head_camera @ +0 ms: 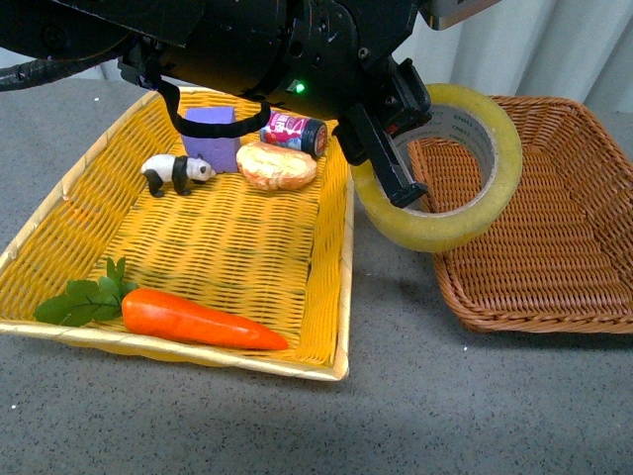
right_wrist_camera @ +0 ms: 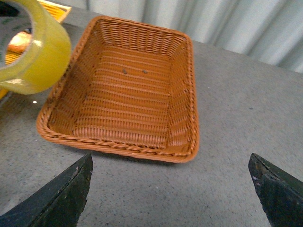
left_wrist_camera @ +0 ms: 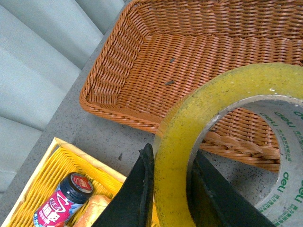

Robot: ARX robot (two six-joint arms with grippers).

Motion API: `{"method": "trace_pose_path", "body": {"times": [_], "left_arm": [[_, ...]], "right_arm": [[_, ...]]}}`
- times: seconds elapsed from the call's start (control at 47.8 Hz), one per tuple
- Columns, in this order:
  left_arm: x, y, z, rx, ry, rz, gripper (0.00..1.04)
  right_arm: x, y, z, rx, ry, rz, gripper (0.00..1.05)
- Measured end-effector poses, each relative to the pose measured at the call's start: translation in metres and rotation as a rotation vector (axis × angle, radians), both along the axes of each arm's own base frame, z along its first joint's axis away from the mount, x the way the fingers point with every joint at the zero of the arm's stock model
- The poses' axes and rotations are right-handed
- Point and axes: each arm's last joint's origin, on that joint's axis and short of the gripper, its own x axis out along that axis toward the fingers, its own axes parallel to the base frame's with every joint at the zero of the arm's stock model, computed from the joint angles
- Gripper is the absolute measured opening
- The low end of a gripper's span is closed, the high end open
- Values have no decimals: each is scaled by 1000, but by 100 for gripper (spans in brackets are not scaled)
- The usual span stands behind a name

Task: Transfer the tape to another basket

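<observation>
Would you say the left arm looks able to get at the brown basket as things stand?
Probably yes: the left pincer holds the tape at the rim of the brown basket, with nothing inside or between.

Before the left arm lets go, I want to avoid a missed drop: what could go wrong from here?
1. The tape hangs over the brown wicker basket's left rim, not its middle. Released now, it may strike the rim and land on the table or in the yellow basket.
2. The left gripper pinches only the roll's wall, so the tape might slip or swing.
3. Held on edge, the tape could roll once dropped.
</observation>
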Motion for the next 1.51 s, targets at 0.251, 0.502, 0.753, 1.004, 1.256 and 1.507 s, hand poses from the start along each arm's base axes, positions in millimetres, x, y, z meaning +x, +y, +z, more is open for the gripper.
{"method": "trace_pose_path", "body": {"times": [0.251,0.502,0.753,1.004,1.256,1.507], "left_arm": [[0,0,0,0,0,0,16],[0,0,0,0,0,0,16],[0,0,0,0,0,0,16],[0,0,0,0,0,0,16],[0,0,0,3,-3,0,16],[0,0,0,5,-4,4,16]], "right_arm": [[47,13,23,75,31,73,96],[95,39,14,245,231,101,96],[132,61,2,350,309,122,96],[151,66,-19,408,371,124,96],[169,71,-34,439,398,134,96],[175,73,-36,454,407,136,78]]}}
